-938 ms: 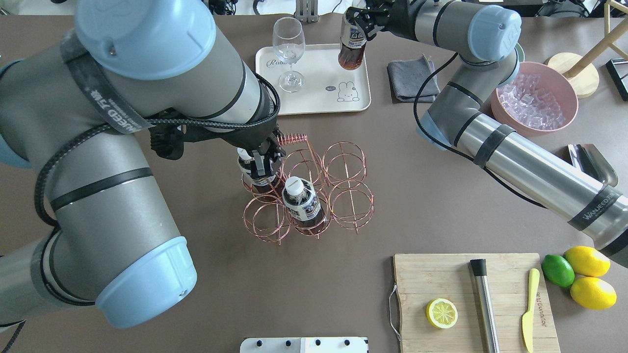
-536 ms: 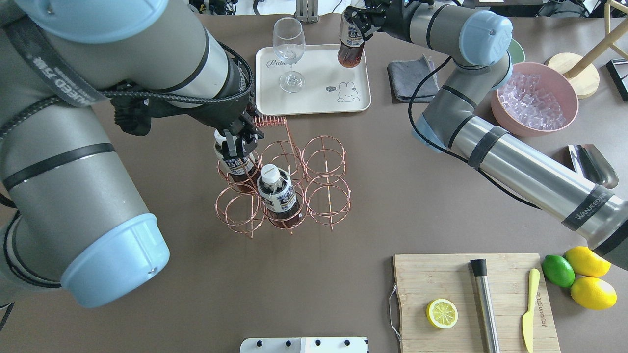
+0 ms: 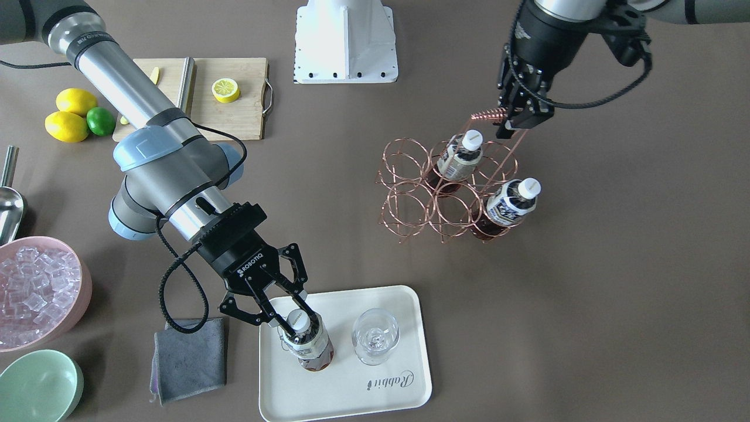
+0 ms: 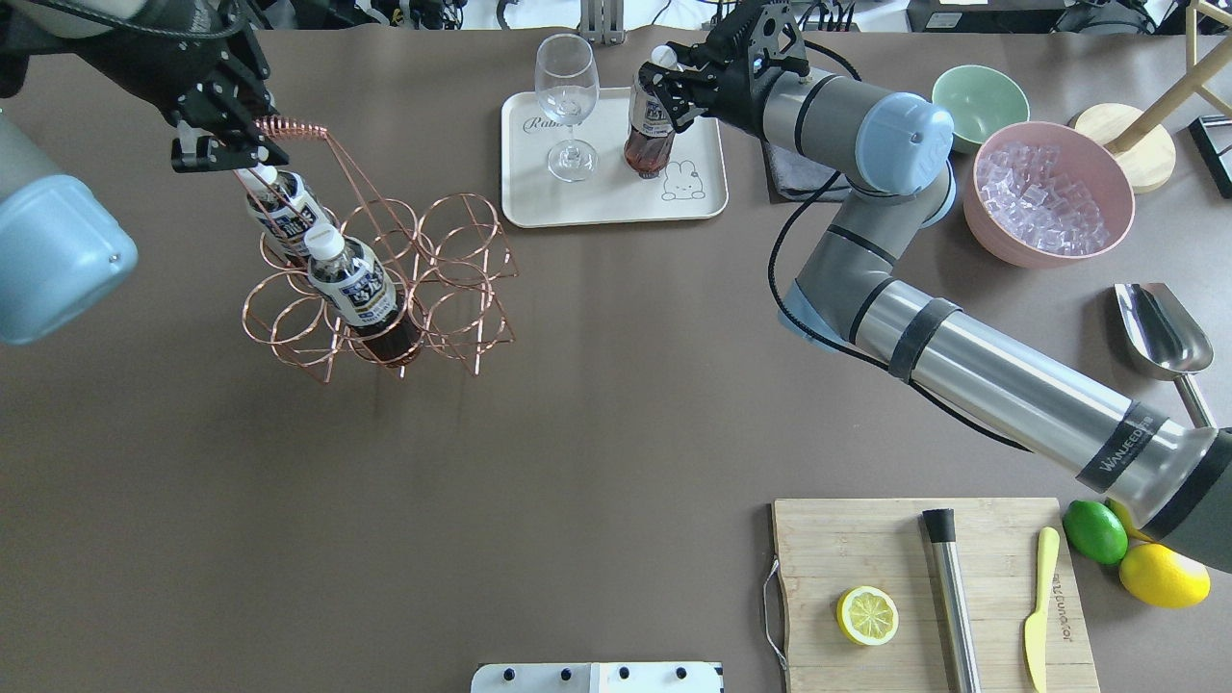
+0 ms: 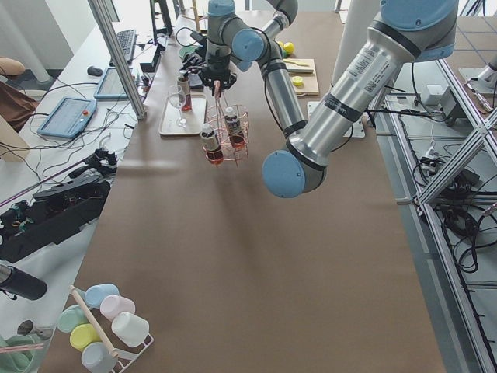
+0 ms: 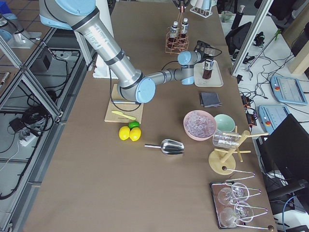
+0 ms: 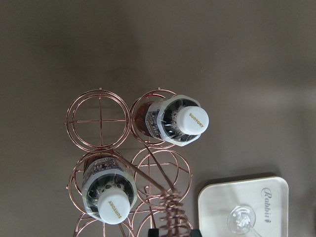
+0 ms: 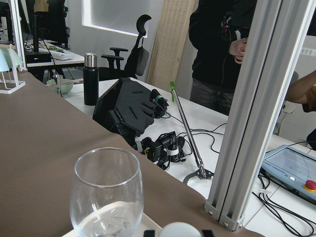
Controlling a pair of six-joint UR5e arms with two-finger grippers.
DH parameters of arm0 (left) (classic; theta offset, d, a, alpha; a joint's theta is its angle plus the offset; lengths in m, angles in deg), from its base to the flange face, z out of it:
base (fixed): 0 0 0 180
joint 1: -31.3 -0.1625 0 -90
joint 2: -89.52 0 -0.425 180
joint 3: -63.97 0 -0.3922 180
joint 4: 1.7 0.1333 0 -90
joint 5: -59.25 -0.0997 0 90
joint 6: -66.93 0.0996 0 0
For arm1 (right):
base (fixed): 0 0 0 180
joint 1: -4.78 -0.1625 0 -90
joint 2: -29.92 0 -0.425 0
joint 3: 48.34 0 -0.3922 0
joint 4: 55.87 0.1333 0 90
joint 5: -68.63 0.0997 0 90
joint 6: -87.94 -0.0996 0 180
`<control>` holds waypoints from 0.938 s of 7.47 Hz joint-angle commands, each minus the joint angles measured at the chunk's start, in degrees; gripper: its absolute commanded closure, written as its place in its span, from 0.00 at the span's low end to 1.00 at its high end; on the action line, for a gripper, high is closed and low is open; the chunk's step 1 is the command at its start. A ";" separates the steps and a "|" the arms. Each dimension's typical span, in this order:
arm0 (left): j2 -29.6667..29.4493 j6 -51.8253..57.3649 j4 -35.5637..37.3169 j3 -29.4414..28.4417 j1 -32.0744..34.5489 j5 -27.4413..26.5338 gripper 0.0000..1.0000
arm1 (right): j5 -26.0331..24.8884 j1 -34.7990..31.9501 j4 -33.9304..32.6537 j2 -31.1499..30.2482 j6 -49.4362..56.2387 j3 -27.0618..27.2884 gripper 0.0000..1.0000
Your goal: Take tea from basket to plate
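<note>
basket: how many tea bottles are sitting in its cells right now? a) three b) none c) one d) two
d: a far-row tea and a near-row tea stand in cells of the basket, while the third tea is over at the plate, gripped by the right pincer.

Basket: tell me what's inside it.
One tea bottle and a second tea bottle stand in two of the six rings of the basket; the other four show only table through them. Whatever lies beneath each bottle is hidden by it.
</note>
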 commanded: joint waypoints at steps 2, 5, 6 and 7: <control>4.68 20.38 -2.21 -12.07 15.25 6.94 1.00 | 0.00 0.56 1.02 -0.89 -1.08 0.57 1.00; 4.69 27.25 -7.66 -21.13 18.70 7.04 1.00 | 0.53 0.12 0.93 -1.24 -2.23 1.10 0.02; 4.69 28.15 -10.89 -24.82 19.58 7.04 1.00 | 0.62 -0.06 0.93 -1.42 -2.24 1.19 0.01; 4.60 28.16 -12.93 -26.94 20.19 7.04 1.00 | 2.01 -0.93 0.84 -1.42 -2.32 1.71 0.01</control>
